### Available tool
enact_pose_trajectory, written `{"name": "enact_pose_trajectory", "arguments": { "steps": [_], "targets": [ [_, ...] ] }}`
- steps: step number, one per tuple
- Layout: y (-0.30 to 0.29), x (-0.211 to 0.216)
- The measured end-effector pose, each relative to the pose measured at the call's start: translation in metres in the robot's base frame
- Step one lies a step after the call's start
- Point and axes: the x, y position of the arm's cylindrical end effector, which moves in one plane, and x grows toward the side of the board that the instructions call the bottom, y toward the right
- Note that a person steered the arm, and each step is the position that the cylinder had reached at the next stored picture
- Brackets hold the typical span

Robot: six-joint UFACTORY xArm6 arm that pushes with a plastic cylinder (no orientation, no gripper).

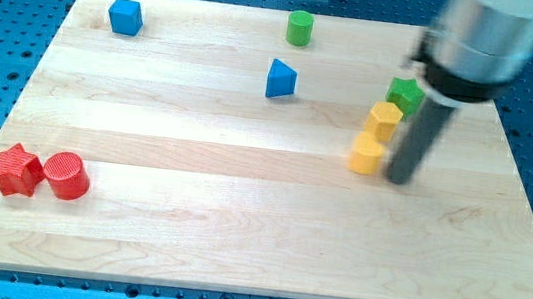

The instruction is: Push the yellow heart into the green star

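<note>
Green star [406, 92] partly behind rod [419, 139]

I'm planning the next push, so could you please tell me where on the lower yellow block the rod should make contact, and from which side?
There is no claw, so it can only be pushed. Touch the lower yellow block on its face toward the view's bottom, slightly left. The upper yellow block and the green star sit in a line above-right of it. My tip is now beside its right, so it should probably circle below first.

My arm's end is a blurred silver-grey cylinder with a black collar. Below it runs my straight dark rod, ending at my tip [400, 179].
</note>
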Motion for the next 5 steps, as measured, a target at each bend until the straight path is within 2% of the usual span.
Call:
{"name": "enact_pose_trajectory", "arguments": {
  "steps": [1, 2, 3, 4, 5],
  "targets": [
    [-0.074, 0.008],
    [-0.091, -0.024],
    [-0.112, 0.023],
    [-0.107, -0.050],
    [-0.055, -0.110]
  ]
}}
